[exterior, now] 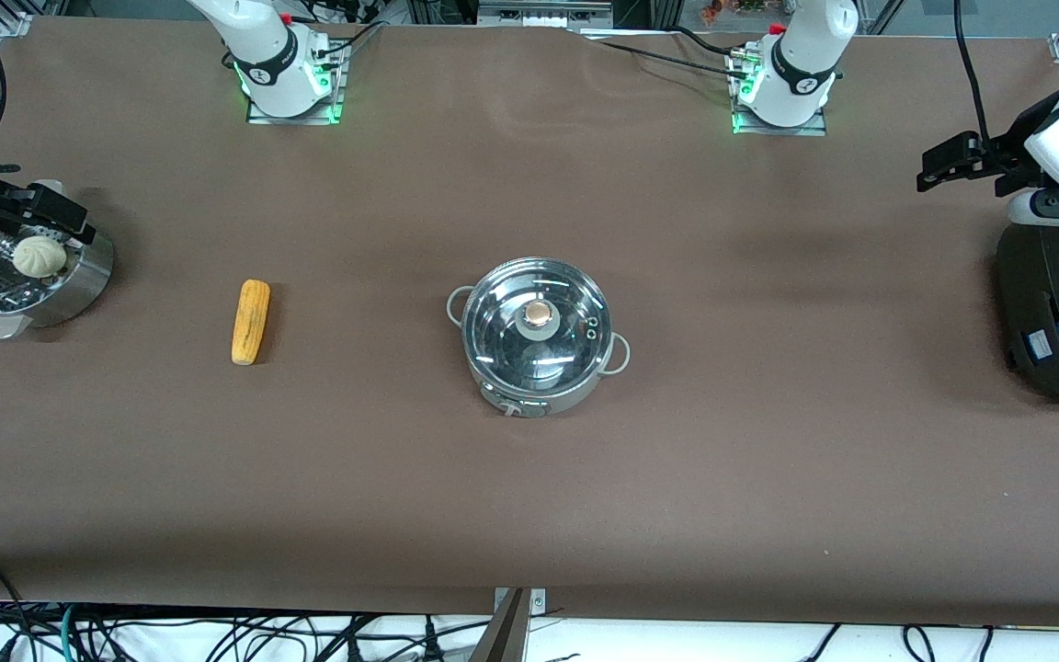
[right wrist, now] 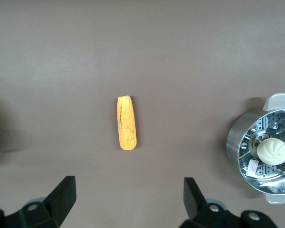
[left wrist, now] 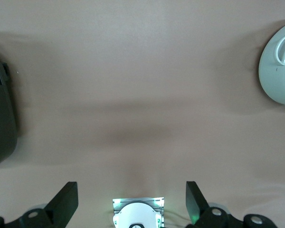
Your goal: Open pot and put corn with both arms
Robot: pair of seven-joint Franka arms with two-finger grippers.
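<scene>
The steel pot (exterior: 537, 368) stands mid-table with its glass lid (exterior: 575, 313) on and the copper-topped knob (exterior: 540, 314) up; its rim also shows in the left wrist view (left wrist: 278, 71). The corn (exterior: 251, 321) lies on the table between the pot and the steamer basket, and it shows in the right wrist view (right wrist: 126, 122). My left gripper (exterior: 939, 165) hangs open and empty above the table beside the black cooker; in its wrist view (left wrist: 132, 190) the jaws stand wide. My right gripper (exterior: 70, 221) hangs open and empty over the steamer basket; its wrist view (right wrist: 128, 185) shows wide jaws.
A perforated steamer basket (exterior: 79, 276) with a white bun (exterior: 39, 256) stands at the right arm's end. A big black cooker (exterior: 1058, 313) stands at the left arm's end. Brown cloth covers the table (exterior: 768, 460).
</scene>
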